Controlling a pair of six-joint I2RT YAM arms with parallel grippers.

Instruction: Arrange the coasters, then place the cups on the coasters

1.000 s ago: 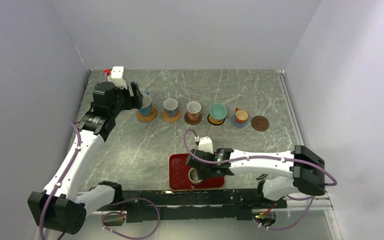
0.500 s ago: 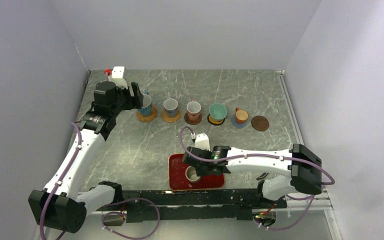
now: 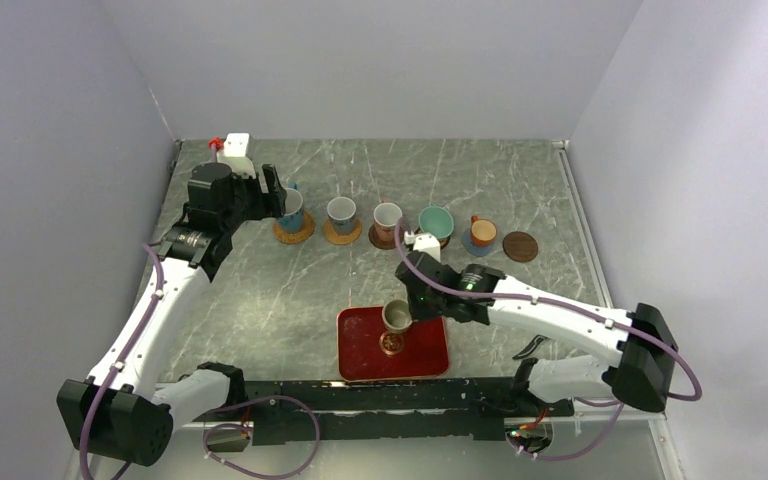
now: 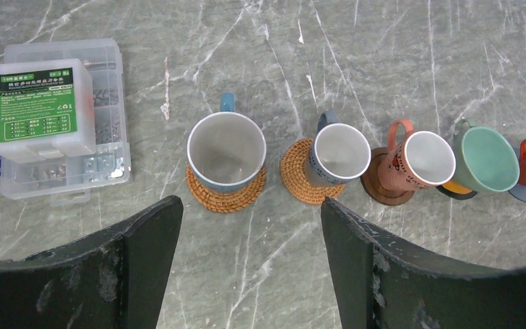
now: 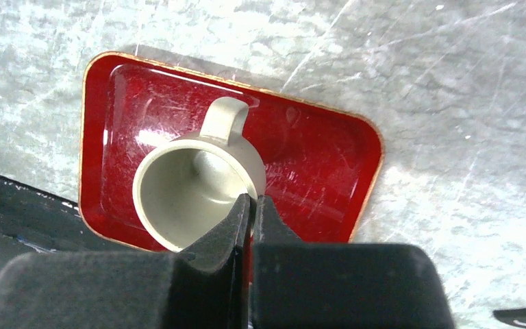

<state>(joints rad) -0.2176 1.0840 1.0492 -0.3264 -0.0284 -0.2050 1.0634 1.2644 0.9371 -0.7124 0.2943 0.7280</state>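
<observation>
- State: the right hand (image 5: 248, 205) is pinching the rim wall of the grey-olive cup (image 5: 190, 188), one finger inside the bowl and one outside, about a quarter turn round from the handle. The cup hangs over the red tray (image 5: 308, 164) and appears to be raised clear of it.
- Target: the row at the far side of the surface (image 3: 290, 300) has one bare seat. This is the dark brown coaster (image 3: 520, 246) at the right end, just beside the orange cup (image 3: 481, 232).
- Carry: keep the cup upright. A one-wall pinch lets it swing about the fingers, so travel level and avoid abrupt turns.
- Approach: come in from above or from the near side, high enough to pass the orange cup's rim. Turn the handle away from that neighbour.
- Set-down: centre the base over the disc, lower until it rests flat, then release. The thin disc will likely slide if dragged.
- The left hand (image 4: 250, 205) is spread wide and holds nothing. It hangs above the blue-handled white cup (image 4: 227, 151), which is seated on its woven coaster (image 4: 227, 201). It need not move for this step.
</observation>
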